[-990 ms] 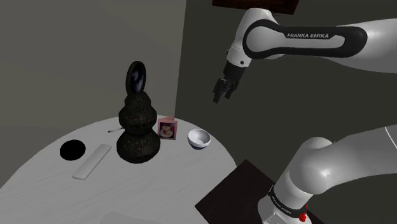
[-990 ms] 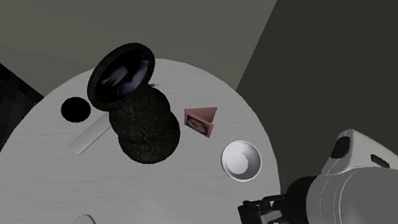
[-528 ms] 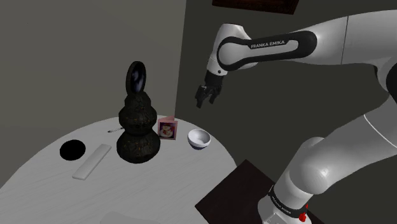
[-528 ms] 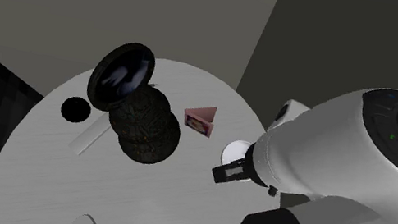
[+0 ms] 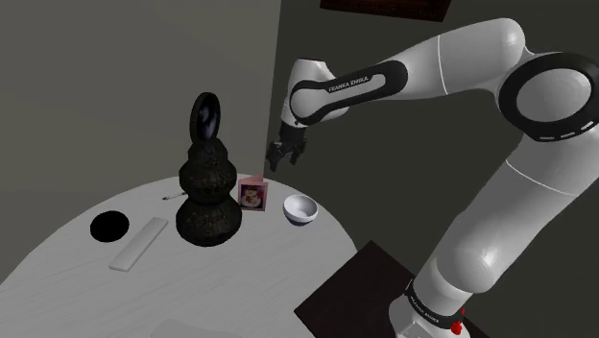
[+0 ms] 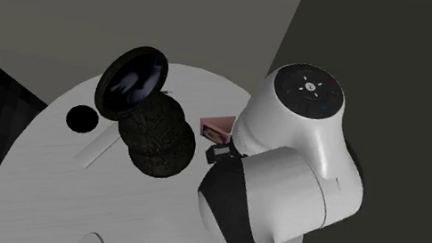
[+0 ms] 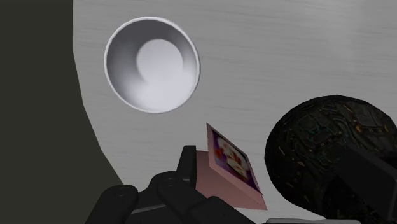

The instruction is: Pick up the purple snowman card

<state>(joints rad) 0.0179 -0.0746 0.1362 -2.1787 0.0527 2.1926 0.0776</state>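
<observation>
Toward the round white table's (image 5: 221,288) edge at the shoulder view's left lie a black disc (image 5: 109,227) and a flat white bar (image 5: 139,242). Next rises a dark lumpy figure (image 5: 206,197). Just beside it, near the far edge, stands the pink-purple snowman card (image 5: 252,193). Above it, apart, hangs the gripper (image 5: 278,161); whether it is spread or closed, I cannot tell. A white bowl (image 5: 300,209) follows.
</observation>
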